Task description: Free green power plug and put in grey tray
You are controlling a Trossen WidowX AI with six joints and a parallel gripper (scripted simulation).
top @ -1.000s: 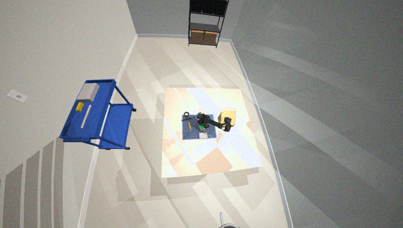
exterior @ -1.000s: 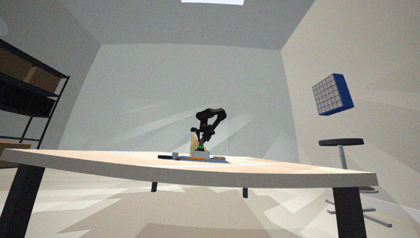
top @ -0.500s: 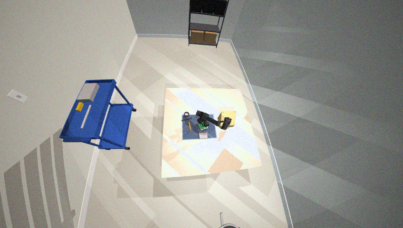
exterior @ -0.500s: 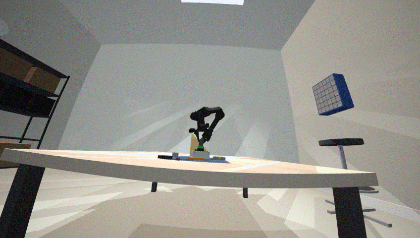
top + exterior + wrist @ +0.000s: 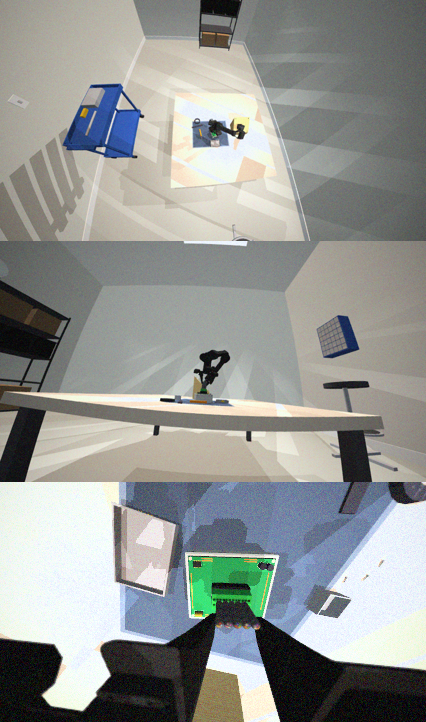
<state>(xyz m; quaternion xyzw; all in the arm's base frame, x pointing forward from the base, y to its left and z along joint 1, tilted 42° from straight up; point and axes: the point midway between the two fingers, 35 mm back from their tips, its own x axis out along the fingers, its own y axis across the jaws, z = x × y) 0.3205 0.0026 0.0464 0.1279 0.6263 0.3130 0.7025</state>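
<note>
The gripper (image 5: 213, 130) (image 5: 204, 385) (image 5: 235, 619) is pinching the green plug (image 5: 203, 389) (image 5: 231, 598), fingers on both sides at its dark wires (image 5: 235, 613). Plug's at the black socket (image 5: 231, 588) on the circuit board (image 5: 214, 134) (image 5: 200, 589), not in the tray; can't tell how deep it sits. Grey tray (image 5: 214, 143) (image 5: 222, 401) (image 5: 145, 552) is on the blue mat (image 5: 196, 143) (image 5: 228, 404) (image 5: 200, 502), just beside the board, w/ a gap btwn. Arm (image 5: 227, 129) (image 5: 214, 353) reaches over from the yellow panel (image 5: 243, 123) side. Also on the mat: orange tool (image 5: 200, 132) (image 5: 198, 401) & dark bar (image 5: 197, 126) (image 5: 352, 497), w/ a black ring (image 5: 197, 120) (image 5: 167, 399) (image 5: 401, 492) nr its corner.
</note>
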